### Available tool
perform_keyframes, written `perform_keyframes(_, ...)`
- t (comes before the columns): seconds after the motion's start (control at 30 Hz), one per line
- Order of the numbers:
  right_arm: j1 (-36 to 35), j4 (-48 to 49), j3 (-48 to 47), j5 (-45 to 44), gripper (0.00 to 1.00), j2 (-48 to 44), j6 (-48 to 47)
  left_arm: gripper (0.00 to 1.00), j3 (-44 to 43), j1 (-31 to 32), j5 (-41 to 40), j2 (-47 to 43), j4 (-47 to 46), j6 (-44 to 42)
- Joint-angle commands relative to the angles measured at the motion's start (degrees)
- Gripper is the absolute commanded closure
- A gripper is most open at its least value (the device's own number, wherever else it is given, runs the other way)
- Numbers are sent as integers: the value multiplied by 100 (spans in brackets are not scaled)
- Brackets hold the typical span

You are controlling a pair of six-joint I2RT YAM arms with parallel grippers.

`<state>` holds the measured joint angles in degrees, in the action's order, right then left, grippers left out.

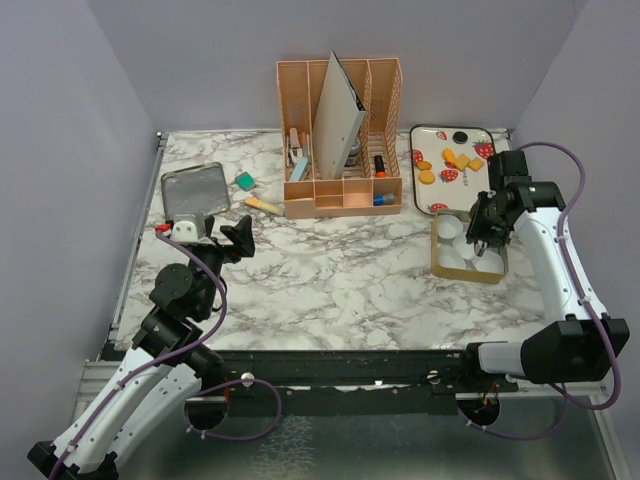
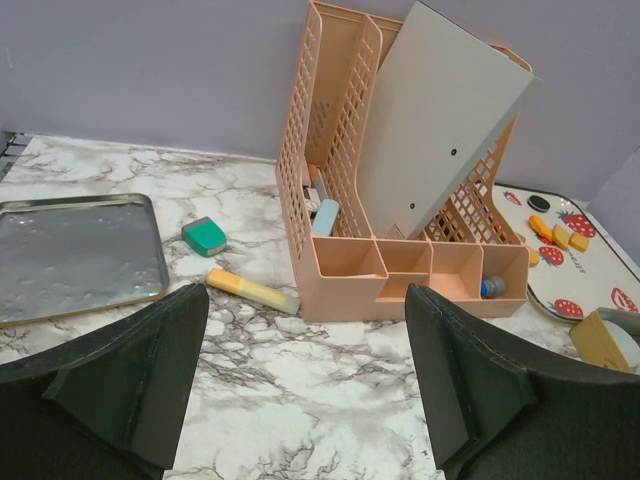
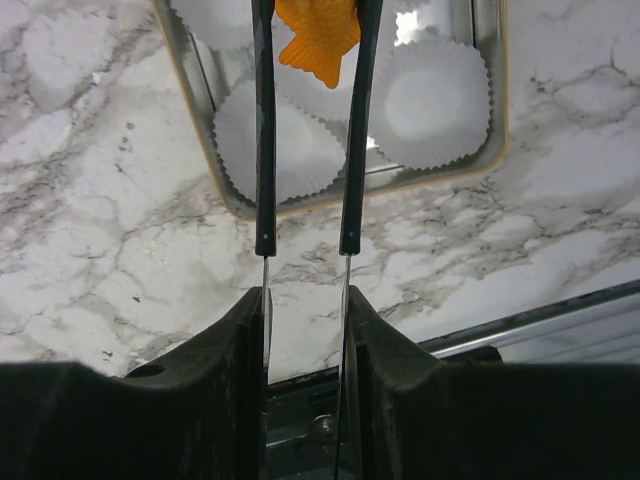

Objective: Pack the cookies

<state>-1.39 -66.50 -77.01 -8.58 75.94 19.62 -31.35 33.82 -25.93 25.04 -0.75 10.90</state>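
My right gripper (image 1: pixel 486 228) pinches a jagged orange cookie (image 3: pixel 318 42) above the tin (image 3: pixel 195 100) of fluted paper cups (image 3: pixel 432 100); more cookies (image 1: pixel 455 160) sit on the glossy plate (image 1: pixel 432 148) behind it. My left gripper (image 2: pixel 305 335) gapes wide over the veined marble table (image 1: pixel 340 270), far left of the tin

White arms (image 1: pixel 556 262) with black joints, purple cables (image 1: pixel 560 146), slim black fingers (image 3: pixel 263 130).

Left gripper (image 2: pixel 305 330) spreading wide across the bottom edge, peach organizer (image 2: pixel 400 270) standing at centre, grey board (image 2: pixel 440 130) leaning inside it, tray (image 2: pixel 70 255) lying at left, cookies (image 2: pixel 561 237) sitting on plate (image 2: pixel 592 274) at right
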Motion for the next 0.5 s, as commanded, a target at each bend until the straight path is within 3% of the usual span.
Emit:
perform_keyframes(0.0,55,-379,334,-445,100,-258,266,14,64,10,150,-17,-92,0)
perform_keyframes(0.47,689,-229,1212,-503,100,-649,338,14,59,28,150,20,-92,-17)
